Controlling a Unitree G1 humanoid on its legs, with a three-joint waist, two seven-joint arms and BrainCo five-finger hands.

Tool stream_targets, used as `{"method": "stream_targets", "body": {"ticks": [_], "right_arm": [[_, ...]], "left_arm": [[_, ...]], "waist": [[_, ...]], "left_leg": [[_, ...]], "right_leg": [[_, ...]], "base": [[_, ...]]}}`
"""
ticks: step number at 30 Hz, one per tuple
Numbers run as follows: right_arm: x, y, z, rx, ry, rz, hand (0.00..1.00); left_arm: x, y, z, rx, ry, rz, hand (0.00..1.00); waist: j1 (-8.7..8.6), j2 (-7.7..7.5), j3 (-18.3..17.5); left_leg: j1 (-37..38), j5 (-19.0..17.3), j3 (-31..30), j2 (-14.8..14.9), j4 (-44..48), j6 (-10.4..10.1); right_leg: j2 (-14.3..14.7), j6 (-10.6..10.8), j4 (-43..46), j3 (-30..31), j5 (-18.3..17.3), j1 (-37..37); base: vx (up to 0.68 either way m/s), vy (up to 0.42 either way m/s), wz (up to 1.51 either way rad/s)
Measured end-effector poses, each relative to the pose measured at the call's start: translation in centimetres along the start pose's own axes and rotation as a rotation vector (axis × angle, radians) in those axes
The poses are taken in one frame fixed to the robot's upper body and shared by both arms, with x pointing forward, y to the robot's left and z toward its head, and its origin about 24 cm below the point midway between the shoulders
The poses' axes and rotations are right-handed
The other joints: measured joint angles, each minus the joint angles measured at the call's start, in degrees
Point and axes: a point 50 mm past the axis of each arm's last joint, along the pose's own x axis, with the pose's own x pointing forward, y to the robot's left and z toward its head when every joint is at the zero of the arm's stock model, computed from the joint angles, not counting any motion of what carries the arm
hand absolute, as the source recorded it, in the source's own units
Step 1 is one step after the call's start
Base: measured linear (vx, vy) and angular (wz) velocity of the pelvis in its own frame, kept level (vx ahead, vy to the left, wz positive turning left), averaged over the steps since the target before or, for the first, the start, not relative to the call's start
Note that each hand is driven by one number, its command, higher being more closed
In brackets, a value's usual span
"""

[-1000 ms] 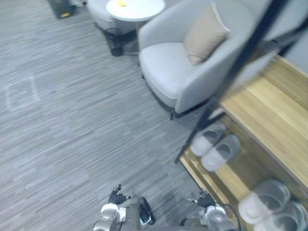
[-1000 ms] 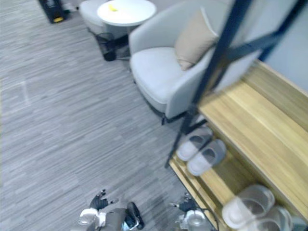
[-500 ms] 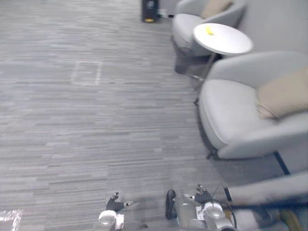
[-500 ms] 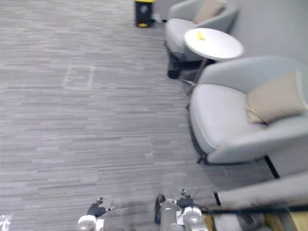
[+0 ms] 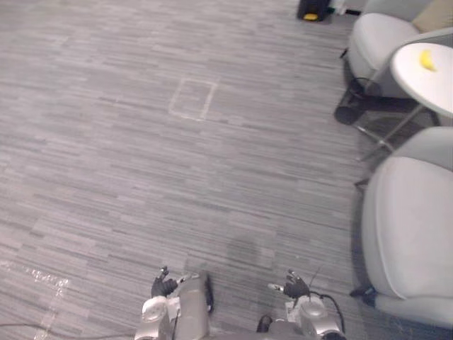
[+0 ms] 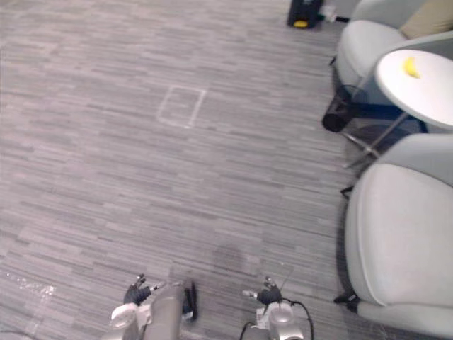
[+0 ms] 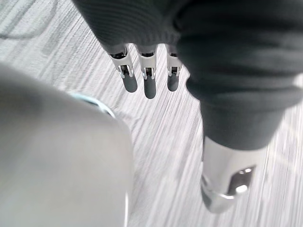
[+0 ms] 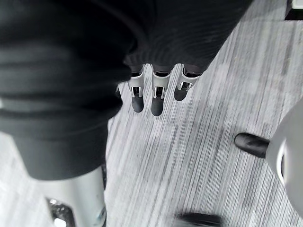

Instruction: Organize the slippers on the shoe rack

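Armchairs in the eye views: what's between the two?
A round white table with a yellow thing on it stands between the far armchair and the near armchair, a black bin by its legs; right eye view.

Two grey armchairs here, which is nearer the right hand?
The grey upholstered armchair this side of the round white table, closest to the right hand; the other armchair, holding a beige cushion, stands beyond the table.

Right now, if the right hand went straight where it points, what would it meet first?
Probably the floor: the right hand points straight down at it, with nothing visible in between.
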Motion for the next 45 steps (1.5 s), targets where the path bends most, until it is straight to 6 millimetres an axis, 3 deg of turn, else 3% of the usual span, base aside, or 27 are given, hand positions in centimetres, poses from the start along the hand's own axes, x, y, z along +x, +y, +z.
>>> {"method": "stream_targets", "body": {"ticks": [3, 4, 5, 6, 8, 10, 12, 14, 15, 16, 17, 19, 20, 22, 23, 25, 26, 30, 31, 32, 33, 34, 38, 40, 41, 43, 45], "right_arm": [[0.2, 0.3, 1.1, 0.011, -0.037, 0.006, 0.0], [0.1, 0.2, 0.7, 0.017, -0.025, 0.002, 0.0], [0.0, 0.2, 0.2, 0.015, -0.013, 0.006, 0.0], [0.0, 0.2, 0.1, 0.015, -0.009, 0.007, 0.0], [-0.1, 0.0, -0.1, 0.012, -0.01, 0.011, 0.0], [-0.1, -0.3, 0.4, 0.008, -0.039, 0.005, 0.0], [-0.1, -0.4, 1.0, 0.013, -0.068, 0.002, 0.0], [-0.1, -0.4, 1.5, 0.015, -0.09, 0.001, 0.0], [-0.1, -0.5, 1.4, 0.014, -0.085, 0.0, 0.0], [-0.1, -0.6, 1.4, 0.012, -0.086, -0.002, 0.0], [0.0, -1.1, 1.3, 0.004, -0.079, -0.012, 0.0], [0.0, -2.2, 1.3, 0.028, -0.073, -0.049, 0.0], [0.0, -2.3, 1.3, 0.029, -0.076, -0.052, 0.0], [-0.1, -2.4, 1.2, 0.022, -0.076, -0.05, 0.0], [-0.3, -2.2, 1.0, 0.019, -0.078, -0.045, 0.0], [-0.4, -1.1, 0.6, 0.04, -0.064, -0.022, 0.0], [-0.5, -0.3, 0.2, 0.05, -0.045, -0.007, 0.0], [-0.5, 0.0, -0.2, 0.051, -0.021, 0.0, 0.0], [-0.4, -0.4, -0.5, 0.055, -0.01, -0.015, 0.0], [-0.4, -0.6, -0.7, 0.05, 0.002, -0.02, 0.0], [-0.4, -0.7, -0.8, 0.046, 0.006, -0.022, 0.0], [-0.4, -0.3, -1.0, 0.036, 0.022, -0.009, 0.0], [-0.3, 0.2, -0.9, 0.042, 0.024, -0.001, 0.0], [-0.3, 0.0, -1.2, 0.053, 0.039, -0.009, 0.0], [-0.3, 0.0, -1.3, 0.054, 0.039, -0.008, 0.0], [-0.3, -0.3, -0.8, 0.044, 0.019, -0.003, 0.0], [-0.1, -0.1, 0.1, 0.03, -0.016, 0.009, 0.0]], "left_arm": [[0.0, 0.6, -0.2, -0.04, 0.014, 0.03, 0.0], [-0.1, 0.6, -0.9, -0.035, 0.044, 0.03, 0.0], [-0.1, 0.7, -1.4, -0.02, 0.067, 0.03, 0.0], [-0.2, 0.8, -1.5, -0.018, 0.076, 0.031, 0.0], [-0.5, 0.8, -2.4, -0.012, 0.104, 0.031, 0.0], [-0.6, 0.5, -2.7, 0.018, 0.114, 0.013, 0.0], [-0.5, 0.3, -2.6, 0.017, 0.112, 0.008, 0.0], [-0.5, 0.0, -2.5, 0.029, 0.108, -0.001, 0.0], [-0.5, -0.2, -2.4, 0.058, 0.103, -0.017, 0.0], [-0.5, -0.3, -2.4, 0.06, 0.104, -0.021, 0.0], [-0.7, -0.7, -2.7, 0.062, 0.113, -0.03, 0.0], [-1.0, -2.3, -3.1, 0.046, 0.122, -0.065, 0.0], [-1.0, -2.4, -3.0, 0.045, 0.118, -0.065, 0.0], [-1.0, -3.0, -2.8, -0.006, 0.116, -0.059, 0.0], [-1.2, -3.0, -2.9, -0.047, 0.113, -0.041, 0.0], [-1.1, -2.5, -2.4, -0.058, 0.087, -0.026, 0.0], [-0.9, -2.2, -1.9, -0.053, 0.068, -0.021, 0.0], [-0.7, -1.8, -1.0, -0.036, 0.026, -0.017, 0.0], [-0.6, -1.8, -0.8, -0.031, 0.02, -0.019, 0.0], [-0.6, -1.7, -0.9, -0.016, 0.02, -0.024, 0.0], [-0.7, -1.7, -1.0, -0.015, 0.022, -0.024, 0.0], [-0.3, -1.3, -0.4, 0.006, 0.011, -0.018, 0.0], [-0.3, -0.5, -0.5, 0.018, 0.016, 0.0, 0.0], [-0.3, 0.3, -1.2, 0.042, 0.047, 0.015, 0.0], [-0.3, 0.4, -1.5, 0.046, 0.059, 0.019, 0.0], [-0.7, 0.8, -3.0, 0.059, 0.123, 0.038, 0.0], [-1.0, 0.7, -3.7, 0.087, 0.145, 0.025, 0.0]], "waist": [[0.56, -0.32, -0.39], [0.53, -0.42, -0.41], [-0.16, -0.62, -0.33], [-0.45, -0.55, -0.26], [-1.25, 0.11, 0.0], [-2.26, 0.82, -0.01], [-3.27, 0.86, -0.07], [-3.83, 0.86, -0.09], [-4.25, -0.1, -0.58], [-4.44, -0.01, -0.55], [-4.75, 0.58, -1.03], [-4.73, 3.74, -1.85], [-4.77, 3.94, -1.96], [-5.57, 5.46, -1.78], [-4.91, 6.16, -1.63], [-4.19, 6.34, -1.55], [-4.03, 4.55, -1.54], [-2.92, 3.09, -1.35], [-2.88, 3.11, -1.32], [-2.57, 3.59, -1.49], [-2.26, 3.69, -1.54], [-1.93, 2.16, -1.72], [-1.29, 0.17, -2.25], [-1.12, -1.09, -2.37], [-1.25, -1.17, -2.24], [-2.68, 0.2, -2.09], [-3.52, 0.93, -1.96]], "left_leg": [[2.06, -4.8, 0.79, -1.72, 3.53, 2.81], [6.5, -6.8, 0.36, -3.38, 1.25, 2.98], [10.87, -7.83, -0.98, -5.27, -0.98, 3.66], [12.77, -8.2, -1.75, -5.81, -1.77, 4.0], [21.94, -8.78, -4.88, -6.64, -7.34, 4.77], [28.56, -8.85, -7.99, -6.07, -11.9, 4.85], [32.09, -10.13, -10.7, -4.89, -13.9, 4.42], [33.66, -11.58, -12.9, -3.82, -14.99, 3.57], [36.67, -12.87, -14.57, -3.97, -17.28, 2.8], [37.88, -13.4, -15.41, -3.83, -17.77, 2.52], [39.29, -13.88, -16.91, -2.81, -17.39, 2.31], [38.35, -12.36, -16.61, -0.51, -12.42, -0.32], [37.48, -11.62, -16.08, -0.67, -10.27, -1.4], [30.25, -4.26, -11.55, 1.58, 10.69, -6.66], [25.49, 3.81, -6.98, 5.77, 23.55, -7.86], [18.75, -1.77, -1.13, 10.58, 36.64, -6.05], [14.47, -4.82, 1.36, 10.95, 37.01, -5.26], [6.0, -9.39, 7.29, 8.33, 19.05, -3.57], [4.14, -5.42, 6.66, 5.14, 3.68, -3.75], [3.91, 3.05, 4.8, 3.69, -6.27, -3.83], [4.22, 5.51, 4.56, 3.49, -6.83, -3.84], [5.4, 4.92, 5.22, 1.37, -6.73, -1.35], [6.14, -2.97, 4.66, 0.34, 1.28, 1.21], [13.1, -6.59, 6.73, -1.99, -1.58, 1.3], [14.83, -7.2, 6.84, -2.52, -2.28, 1.35], [26.31, -8.37, 7.69, -3.3, -9.32, 1.16], [33.02, -8.13, 9.41, -2.15, -15.26, 0.79]], "right_leg": [[-2.92, 4.26, 9.37, 2.57, 3.75, -0.59], [-5.54, 4.94, 21.44, 4.72, 5.11, -3.72], [-7.99, 2.43, 37.56, 8.19, 8.66, -9.36], [-8.1, 1.66, 43.39, 9.4, 7.67, -11.56], [-5.36, -0.84, 57.27, 11.08, 0.43, -19.59], [-2.29, -3.1, 52.85, 8.07, -4.8, -25.61], [1.03, -3.22, 43.18, 8.08, -5.95, -31.04], [3.94, -1.99, 29.88, 9.99, -2.59, -34.45], [4.68, -1.12, 14.42, 11.89, 5.22, -36.09], [4.88, -1.23, 13.95, 12.51, 8.4, -36.16], [5.77, -3.99, 16.35, 14.38, 12.71, -35.92], [6.09, -5.78, 21.52, 11.54, 7.64, -35.71], [6.05, -5.85, 22.12, 11.0, 6.52, -35.31], [6.84, -6.27, 20.57, 9.21, 2.51, -28.64], [8.35, -6.99, 17.44, 9.38, 1.06, -23.47], [9.41, -7.27, 14.24, 9.85, -1.2, -16.16], [8.76, -7.16, 11.41, 10.11, -1.75, -12.1], [4.75, -5.93, 5.64, 10.62, -2.4, -4.06], [2.38, -3.53, 4.51, 10.8, -3.9, -1.44], [1.84, -1.11, 3.0, 11.49, -5.6, 0.81], [1.77, -0.61, 2.69, 11.94, -5.89, 1.51], [0.01, -1.86, 1.85, 13.31, -4.88, 2.92], [-2.11, 0.32, 14.13, 17.42, -0.08, 0.02], [-5.6, 3.46, 37.61, 20.11, 3.57, -8.56], [-6.6, 3.2, 42.94, 19.69, 3.55, -10.49], [-8.03, -1.59, 56.31, 12.92, -2.15, -18.27], [-5.5, -3.89, 49.11, 4.8, -6.79, -24.95]], "base": [[0.6, 0.288, 0.34], [0.5, 0.231, 0.45], [0.6, 0.254, 0.49], [0.47, 0.132, 0.61], [0.46, 0.073, 0.55], [0.47, -0.002, 0.78], [0.48, -0.07, 0.83], [0.48, -0.125, 0.73], [0.51, -0.173, 0.66], [0.66, -0.234, 0.88], [0.61, -0.216, 0.56], [0.68, -0.212, 0.54], [0.63, -0.173, 0.48], [0.62, -0.134, 0.28], [0.62, -0.065, -0.02], [0.64, -0.046, -0.14], [0.54, -0.046, -0.14], [0.54, 0.058, -0.21], [0.55, 0.216, -0.28], [0.56, 0.24, -0.31], [0.68, 0.324, -0.14], [0.66, 0.323, 0.0], [0.56, 0.264, 0.06], [0.43, 0.177, -0.25], [0.37, 0.106, -0.35], [0.52, 0.144, -0.36], [0.38, 0.083, -0.22]]}}
